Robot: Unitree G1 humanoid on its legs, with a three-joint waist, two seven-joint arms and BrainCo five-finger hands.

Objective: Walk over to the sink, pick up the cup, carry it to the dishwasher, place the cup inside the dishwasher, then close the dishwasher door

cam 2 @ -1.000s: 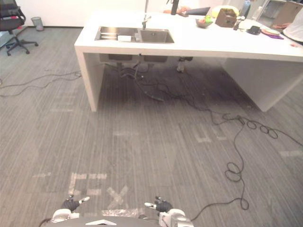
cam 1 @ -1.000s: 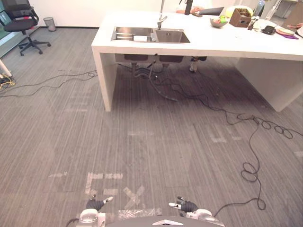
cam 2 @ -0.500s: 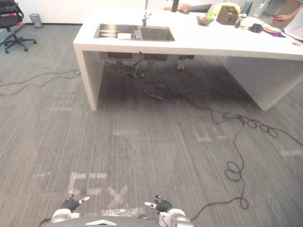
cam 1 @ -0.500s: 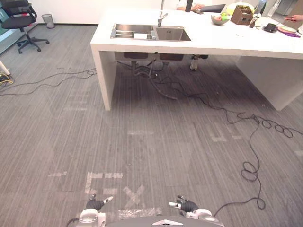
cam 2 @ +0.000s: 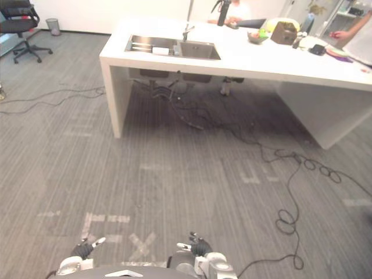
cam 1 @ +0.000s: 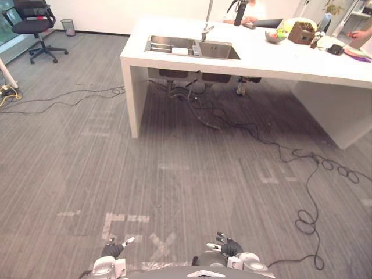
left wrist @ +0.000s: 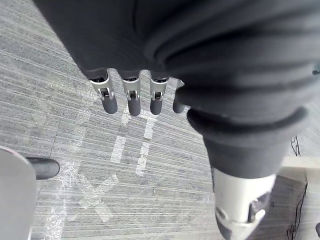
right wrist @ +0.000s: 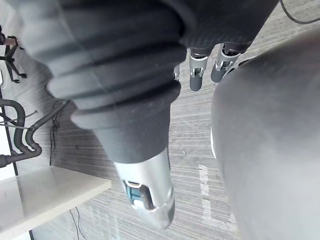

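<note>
**A:** What lies between here and the sink (cam 1: 218, 50)?

**B:** Open grey carpet (cam 1: 192, 174) toward 12 o'clock, with only flat tape marks (cam 1: 125, 220) on it.

**A:** Anything in the way?

**B:** Black cables (cam 1: 308, 215) loop over the floor at 2 o'clock and run under the white counter (cam 1: 314, 65). Thinner cables (cam 1: 70, 96) trail at 11. The counter's end panel (cam 1: 132, 99) stands just left of 12.

**A:** Farther out?

**B:** An office chair (cam 1: 36, 23) and a waste bin (cam 1: 68, 26) stand far off at 11.

**A:** Over the sink?

**B:** The tap (cam 1: 207, 28) rises at its far edge. A bowl (cam 1: 274, 36) and a box (cam 1: 301, 33) crowd the counter at 1.

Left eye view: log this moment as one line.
stage: approach | sink: far ahead in white counter, beyond reach | left robot hand: open, empty | right robot hand: open, empty
</note>
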